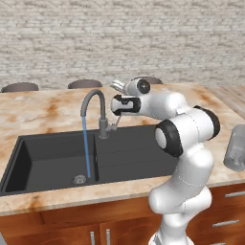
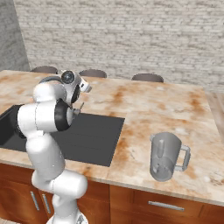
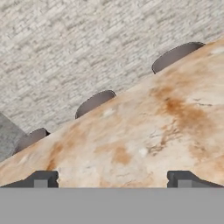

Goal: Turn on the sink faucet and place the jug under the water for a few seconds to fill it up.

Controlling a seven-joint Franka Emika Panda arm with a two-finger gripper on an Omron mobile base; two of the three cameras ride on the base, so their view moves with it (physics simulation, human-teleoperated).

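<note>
Running from the arched spout of the sink faucet [image 1: 97, 113], the water [image 1: 86, 152] falls as a thin blue stream into the left part of the sink [image 1: 48, 148], landing just beside the round drain [image 1: 79, 179]. The gripper [image 1: 116, 86] hangs above the counter [image 1: 38, 112] behind the faucet, its fingers small and hard to separate here. The jug [image 1: 235, 149] stands at the right edge, cut off by the frame.

From the right base view, the jug [image 2: 165, 155] stands upright on the counter [image 2: 148, 105], well apart from the sink [image 2: 94, 135], its handle toward the right. The arm hides most of the faucet; the gripper [image 2: 85, 86] is partly hidden too.

In the hand view, the gripper [image 3: 113, 178] stands wide with nothing between its fingertips [image 3: 42, 178], facing marble counter [image 3: 144, 144], three dark chair backs [image 3: 94, 102] and the brick wall [image 3: 78, 48].
</note>
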